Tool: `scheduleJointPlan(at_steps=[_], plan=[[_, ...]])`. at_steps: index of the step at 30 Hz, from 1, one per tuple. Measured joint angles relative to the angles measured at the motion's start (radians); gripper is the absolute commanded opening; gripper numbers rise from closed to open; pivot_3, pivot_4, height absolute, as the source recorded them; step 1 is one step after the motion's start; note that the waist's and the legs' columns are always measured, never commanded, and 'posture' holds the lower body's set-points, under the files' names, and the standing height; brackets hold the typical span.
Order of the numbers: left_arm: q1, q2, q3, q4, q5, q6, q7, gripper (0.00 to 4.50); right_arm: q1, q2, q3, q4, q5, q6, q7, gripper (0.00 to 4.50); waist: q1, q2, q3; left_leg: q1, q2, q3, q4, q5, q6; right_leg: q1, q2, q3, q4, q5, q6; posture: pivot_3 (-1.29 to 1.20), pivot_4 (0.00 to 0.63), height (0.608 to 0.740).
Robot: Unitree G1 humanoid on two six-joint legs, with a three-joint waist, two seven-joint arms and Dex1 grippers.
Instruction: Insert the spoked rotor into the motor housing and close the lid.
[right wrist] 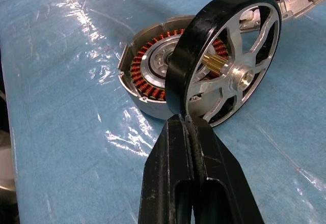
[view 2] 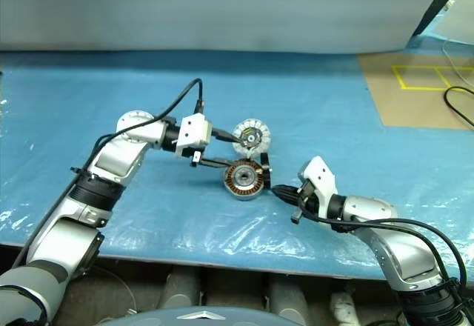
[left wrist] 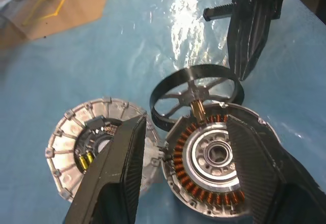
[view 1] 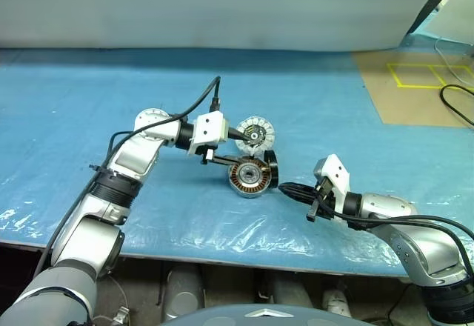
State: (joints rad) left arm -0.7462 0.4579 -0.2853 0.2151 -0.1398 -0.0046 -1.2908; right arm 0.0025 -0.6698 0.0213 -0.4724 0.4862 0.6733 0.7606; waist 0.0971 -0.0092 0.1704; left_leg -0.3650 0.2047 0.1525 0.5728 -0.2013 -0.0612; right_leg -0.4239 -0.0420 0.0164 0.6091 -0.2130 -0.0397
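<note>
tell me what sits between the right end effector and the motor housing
The spoked rotor, standing on edge and leaning against the motor housing, with the right end effector at its rim, seen in the right wrist view.

Your lid (left wrist: 84, 150) partly hidden behind a left finger (left wrist: 119, 173), motor housing (left wrist: 214, 160) partly hidden behind the other, spoked rotor (right wrist: 229, 61) covering part of its windings, lid's yellow-green marks too small to read.
</note>
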Motion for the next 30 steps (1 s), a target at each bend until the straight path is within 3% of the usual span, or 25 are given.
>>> scheduleJointPlan(at_steps=[10, 13, 17, 21, 25, 30], plan=[[0.082, -0.052, 0.095, -0.082, -0.088, 0.042, 0.119, 2.65, -0.101, 0.013, -0.017, 0.054, 0.024, 0.045, -0.017, 0.0, -0.004, 0.0, 0.0, 0.0, 0.0, 0.0, 0.0, 0.0, 0.0, 0.0, 0.0, 0.0, 0.001, 0.0, 0.0, 0.0, 0.15, 0.74], [0.191, -0.045, 0.131, -0.176, -0.144, 0.12, 0.163, 2.68, -0.113, 0.011, -0.018, 0.104, 0.016, 0.04, -0.018, 0.6, -0.004, 0.0, 0.0, 0.0, 0.001, 0.0, 0.0, 0.0, 0.0, 0.0, 0.001, 0.0, 0.0, 0.0, 0.0, 0.0, 0.15, 0.74], [0.333, -0.014, 0.168, -0.304, -0.194, 0.219, 0.221, 2.68, -0.153, -0.012, -0.033, 0.104, 0.037, 0.049, 0.017, 1.9, -0.004, 0.001, 0.0, 0.002, 0.001, 0.0, 0.0, 0.0, 0.0, -0.001, 0.001, 0.0, 0.001, 0.0, -0.001, 0.0, 0.15, 0.74], [0.413, 0.036, 0.19, -0.356, -0.2, 0.258, 0.258, 2.68, -0.125, -0.125, -0.052, 0.102, 0.076, 0.094, 0.109, 3.21, 0.003, 0.001, 0.0, 0.002, 0.0, 0.0, 0.001, 0.0, 0.001, 0.0, -0.001, 0.0, 0.0, 0.0, 0.0, 0.0, 0.15, 0.74], [0.424, 0.044, 0.2, -0.379, -0.206, 0.276, 0.283, 2.68, -0.113, -0.204, -0.083, 0.116, 0.109, 0.122, 0.192, 3.21, -0.001, 0.0, 0.0, 0.003, 0.001, 0.0, 0.001, 0.0, 0.001, 0.0, 0.0, -0.001, 0.0, 0.0, 0.0, 0.0, 0.15, 0.74], [0.415, 0.042, 0.2, -0.383, -0.21, 0.279, 0.3, 2.68, -0.144, -0.209, -0.088, 0.165, 0.1, 0.107, 0.215, 3.21, -0.006, 0.001, 0.0, 0.003, 0.001, 0.0, 0.001, 0.0, 0.001, 0.0, 0.001, 0.0, 0.0, 0.0, -0.001, 0.0, 0.15, 0.74]])
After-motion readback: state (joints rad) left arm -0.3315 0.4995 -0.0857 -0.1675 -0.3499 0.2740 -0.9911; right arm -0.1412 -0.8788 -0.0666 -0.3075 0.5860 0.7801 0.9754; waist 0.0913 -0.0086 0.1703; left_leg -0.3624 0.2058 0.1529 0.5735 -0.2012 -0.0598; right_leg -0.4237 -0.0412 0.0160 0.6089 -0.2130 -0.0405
